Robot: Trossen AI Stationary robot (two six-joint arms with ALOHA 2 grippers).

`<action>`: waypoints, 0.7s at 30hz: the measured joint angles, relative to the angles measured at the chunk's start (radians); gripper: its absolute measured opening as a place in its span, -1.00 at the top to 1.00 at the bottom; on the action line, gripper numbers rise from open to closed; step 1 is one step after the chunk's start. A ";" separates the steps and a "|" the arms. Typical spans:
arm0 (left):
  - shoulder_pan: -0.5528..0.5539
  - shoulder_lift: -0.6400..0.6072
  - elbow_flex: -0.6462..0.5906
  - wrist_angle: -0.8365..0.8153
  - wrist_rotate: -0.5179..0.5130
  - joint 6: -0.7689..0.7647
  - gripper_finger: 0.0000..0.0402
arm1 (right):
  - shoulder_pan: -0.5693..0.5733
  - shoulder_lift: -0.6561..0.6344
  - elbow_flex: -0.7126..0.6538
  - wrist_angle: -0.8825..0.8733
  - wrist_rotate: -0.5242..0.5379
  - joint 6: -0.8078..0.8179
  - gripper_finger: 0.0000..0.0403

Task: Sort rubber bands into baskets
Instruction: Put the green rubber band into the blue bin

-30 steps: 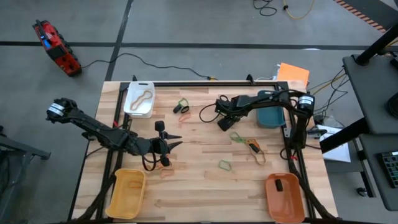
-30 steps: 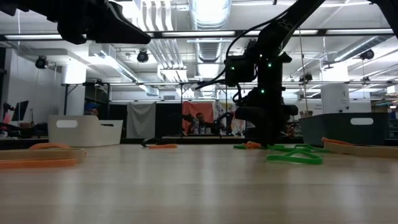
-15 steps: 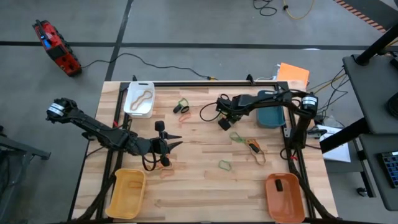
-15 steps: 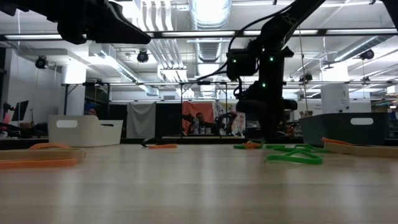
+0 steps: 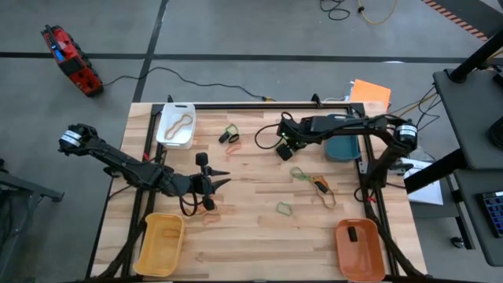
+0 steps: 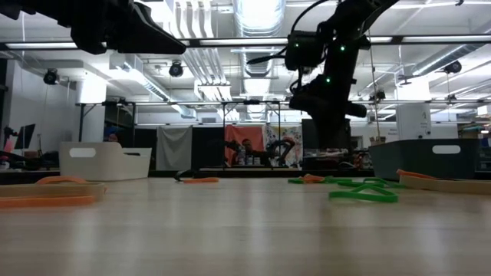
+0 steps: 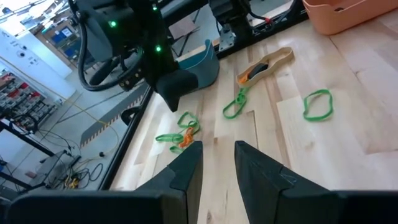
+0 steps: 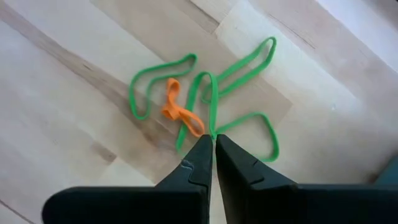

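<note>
Risen off the worktop [image 5: 259,228]: right hand [image 5: 281,152], fingers pinched shut, empty. Left hand [image 5: 211,189] raised, slightly open, empty.

We see four small rounded baskets near the bench's corners: a white basket [image 5: 176,126] at the far left holding a tan rubber band [image 5: 178,123], a teal basket [image 5: 343,147] at the far right, a yellow basket [image 5: 160,244] at the near left, and an orange basket [image 5: 360,248] at the near right with a small dark piece [image 5: 353,233] inside. Loose bands lie flat on the wood between them. A green and orange tangle [image 5: 229,135] sits toward the far edge, a green band [image 5: 299,174] lies right of centre beside a tan and orange cluster [image 5: 323,187], a lone green loop [image 5: 284,208] lies nearer the front edge, and a pale orange band [image 5: 211,215] lies near the yellow basket.
</note>
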 joint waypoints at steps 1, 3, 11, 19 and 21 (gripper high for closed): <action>0.000 0.000 0.000 0.000 0.000 -0.005 0.61 | 0.000 0.006 0.000 0.002 0.000 0.001 0.94; 0.000 0.000 0.000 -0.001 0.000 -0.011 0.61 | -0.003 0.022 0.000 0.009 -0.004 0.005 0.93; 0.000 0.000 0.000 -0.007 0.000 -0.012 0.61 | -0.018 0.122 0.000 0.004 -0.042 0.020 0.70; 0.000 0.000 0.000 -0.009 0.001 -0.014 0.61 | -0.021 0.153 0.000 0.005 -0.042 0.020 0.27; 0.000 0.000 0.000 -0.010 0.001 -0.015 0.61 | -0.021 0.161 0.000 0.006 -0.043 0.020 0.21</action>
